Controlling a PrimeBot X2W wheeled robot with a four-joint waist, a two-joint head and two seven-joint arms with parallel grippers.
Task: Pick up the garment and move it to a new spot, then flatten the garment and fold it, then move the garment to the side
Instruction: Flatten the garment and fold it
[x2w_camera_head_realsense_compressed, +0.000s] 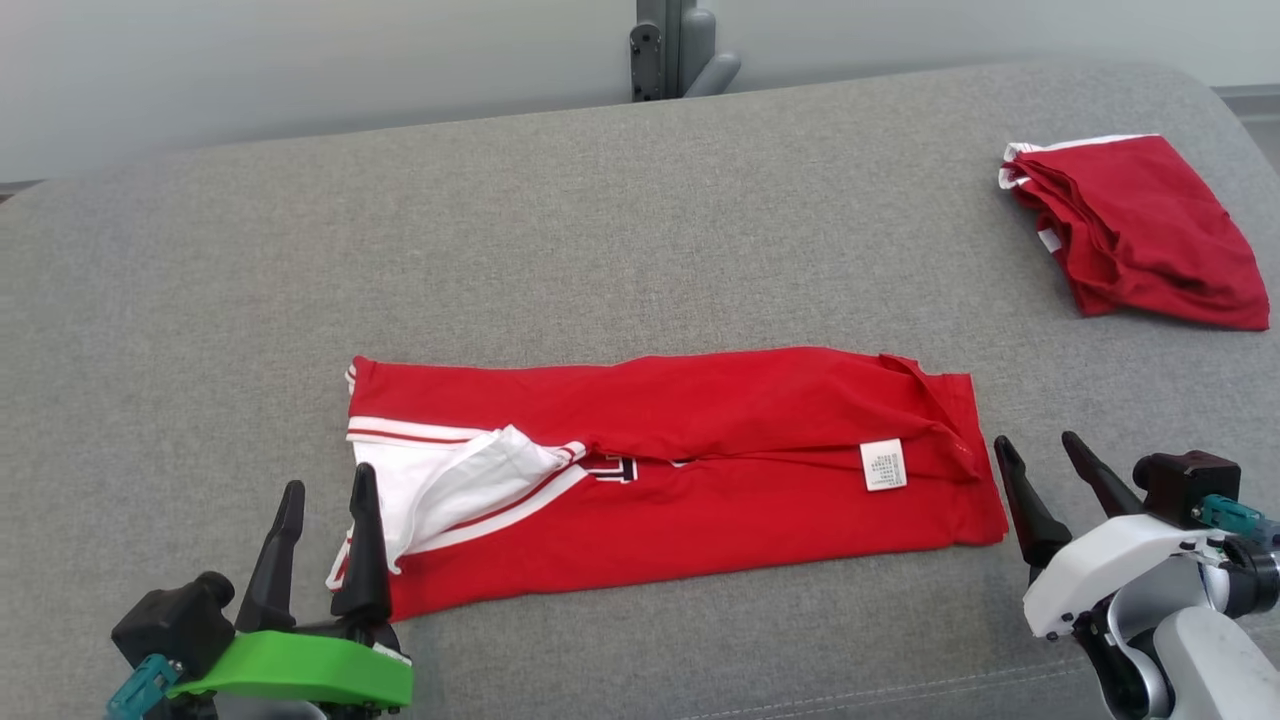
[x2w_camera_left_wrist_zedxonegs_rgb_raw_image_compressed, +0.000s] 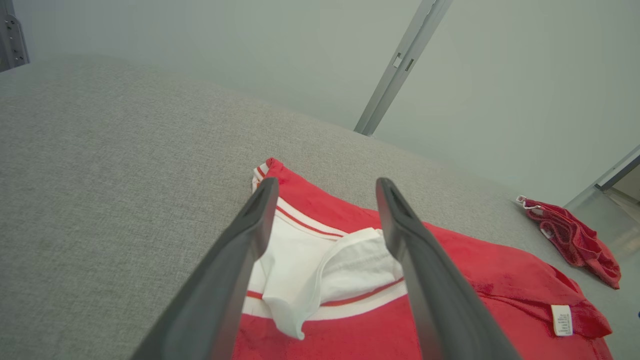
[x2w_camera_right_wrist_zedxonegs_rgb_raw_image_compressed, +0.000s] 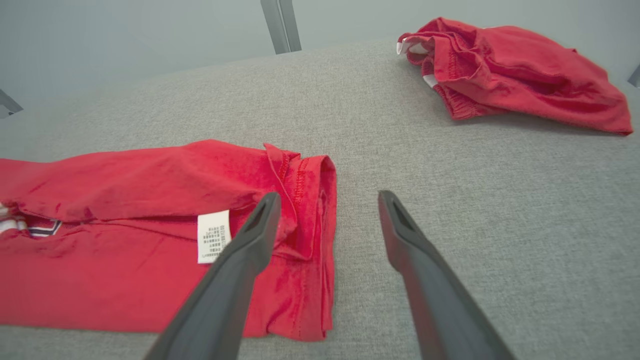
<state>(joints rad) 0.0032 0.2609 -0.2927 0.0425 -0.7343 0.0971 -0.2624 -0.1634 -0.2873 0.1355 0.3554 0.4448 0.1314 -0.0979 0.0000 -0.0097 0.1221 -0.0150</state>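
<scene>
A red garment (x2w_camera_head_realsense_compressed: 700, 470) with white trim lies folded into a long strip across the grey cushion (x2w_camera_head_realsense_compressed: 600, 230). Its white sleeve (x2w_camera_head_realsense_compressed: 470, 485) is bunched at the left end and a white label (x2w_camera_head_realsense_compressed: 883, 465) shows near the right end. My left gripper (x2w_camera_head_realsense_compressed: 328, 495) is open at the strip's left end, its right finger over the white trim; the garment (x2w_camera_left_wrist_zedxonegs_rgb_raw_image_compressed: 450, 295) and sleeve (x2w_camera_left_wrist_zedxonegs_rgb_raw_image_compressed: 325, 265) lie just beyond its tips. My right gripper (x2w_camera_head_realsense_compressed: 1040, 450) is open just off the right end, beside the hem (x2w_camera_right_wrist_zedxonegs_rgb_raw_image_compressed: 320, 235) and label (x2w_camera_right_wrist_zedxonegs_rgb_raw_image_compressed: 213, 236). Neither holds anything.
A second red garment (x2w_camera_head_realsense_compressed: 1140, 230) lies crumpled at the cushion's far right, also seen as a red heap (x2w_camera_right_wrist_zedxonegs_rgb_raw_image_compressed: 510, 70) and a small bundle (x2w_camera_left_wrist_zedxonegs_rgb_raw_image_compressed: 575, 240). A grey metal post (x2w_camera_head_realsense_compressed: 675, 45) stands behind the cushion's back edge. The cushion's front seam (x2w_camera_head_realsense_compressed: 900, 690) runs near my arms.
</scene>
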